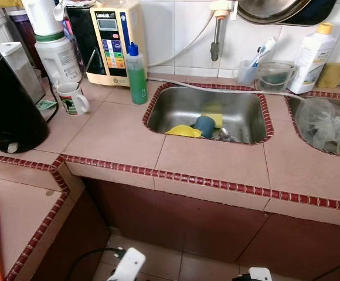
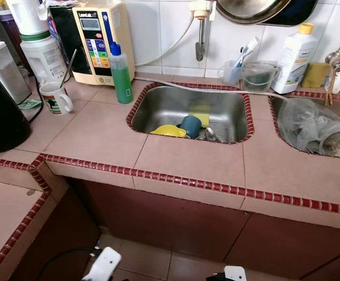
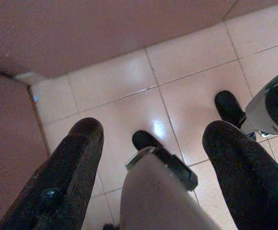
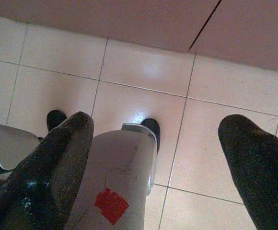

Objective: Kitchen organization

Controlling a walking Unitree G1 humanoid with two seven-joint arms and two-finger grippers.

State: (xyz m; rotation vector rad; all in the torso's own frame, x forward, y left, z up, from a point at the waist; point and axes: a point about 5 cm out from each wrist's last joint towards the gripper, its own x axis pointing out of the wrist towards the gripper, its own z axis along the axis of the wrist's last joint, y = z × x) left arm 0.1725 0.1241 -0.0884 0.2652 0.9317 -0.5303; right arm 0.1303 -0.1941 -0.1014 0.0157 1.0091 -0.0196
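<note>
1. Currently both arms hang idle: left gripper point(image 3: 148, 158) and right gripper point(image 4: 163, 158) have fingers spread, holding nothing, over the floor point(image 4: 144, 91).
2. Blue cup point(image 1: 204, 126) lies tipped in the sink point(image 1: 158, 108) beside a yellow bowl point(image 1: 183, 131).
3. Cup is probably light, rigid, wet-slippery; pinch its rim.
4. Its long axis and mouth direction are unclear.
</note>
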